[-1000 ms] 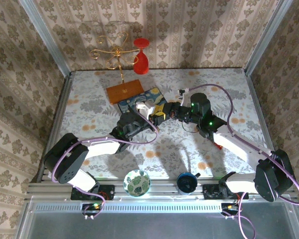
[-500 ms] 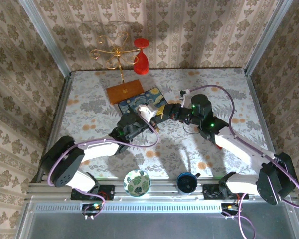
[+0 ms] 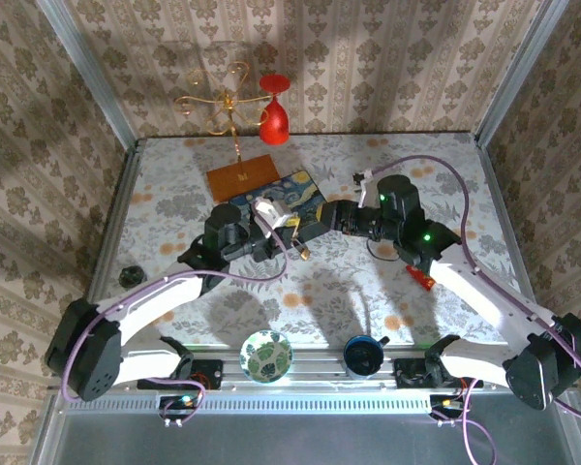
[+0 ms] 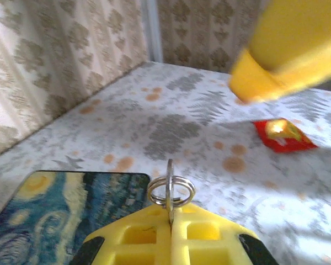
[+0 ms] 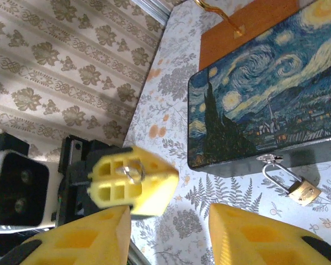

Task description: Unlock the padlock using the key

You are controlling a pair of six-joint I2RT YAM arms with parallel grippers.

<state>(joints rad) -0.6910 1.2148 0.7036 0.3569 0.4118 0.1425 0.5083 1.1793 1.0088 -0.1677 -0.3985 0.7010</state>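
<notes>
Table [image 3: 445,184]: floral-patterned top, walled on three sides.
Box [image 3: 289,186]: sat mid-table, nearer the far edge.
Wooden base [image 3: 242,177]: just beside the box's far-left side.
Padlock [image 5: 304,191]: lay against the box's near side.
Red piece [image 3: 419,279]: right of centre.
Black knob [image 3: 129,276]: left edge.

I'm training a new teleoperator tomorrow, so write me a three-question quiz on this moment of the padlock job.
1. True or false: the left gripper is shut on a metal ring.
2. Where is the padlock relative to the painted blue box? A) lying on its lid; B) hooked onto its front edge; C) far from it, at the table's opposite side.
3. Fill in: the right gripper has its jaws ___, with nothing between them.
Key: 1 true; 2 B; 3 open.
</notes>
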